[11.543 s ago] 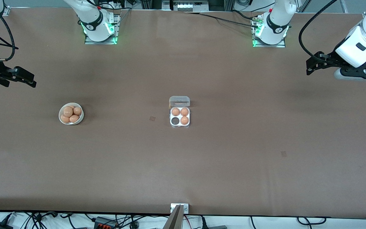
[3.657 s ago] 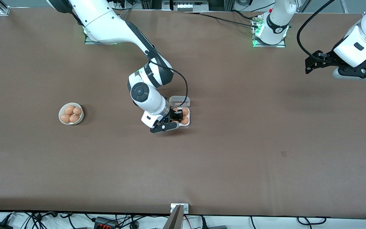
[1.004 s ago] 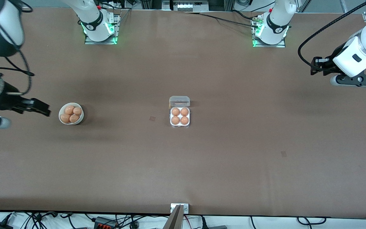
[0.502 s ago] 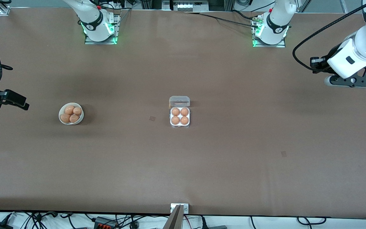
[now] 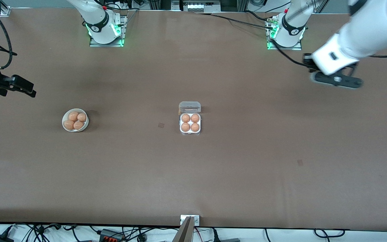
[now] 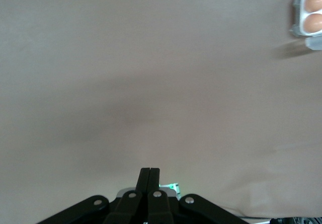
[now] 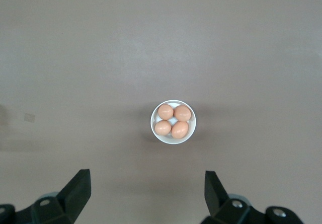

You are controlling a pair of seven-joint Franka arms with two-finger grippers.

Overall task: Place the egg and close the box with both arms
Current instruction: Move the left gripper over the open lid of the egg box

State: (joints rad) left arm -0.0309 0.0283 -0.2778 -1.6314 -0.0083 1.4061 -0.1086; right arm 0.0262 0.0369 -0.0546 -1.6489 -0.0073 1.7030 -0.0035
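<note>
The box [image 5: 190, 129] stands in the middle of the table with its clear lid [image 5: 189, 107] tipped open toward the robots' bases. Every cell holds a brown egg, among them the egg [image 5: 185, 127] in the cell nearer the front camera toward the right arm's end. The left wrist view shows one corner of the box [image 6: 299, 13] with two eggs. My left gripper [image 5: 306, 62] hangs over bare table near the left arm's base, shut on nothing [image 6: 150, 171]. My right gripper [image 5: 29, 90] hangs over the right arm's end of the table, open and empty [image 7: 146, 182].
A round white bowl [image 5: 66, 118] with several brown eggs stands toward the right arm's end, level with the box; the right wrist view shows the bowl [image 7: 155, 131] from above. Both arm bases [image 5: 106, 32] are bolted along the robots' edge.
The left arm has swung from the table's end in toward the middle. The right gripper has barely moved. The box and bowl have not moved.
</note>
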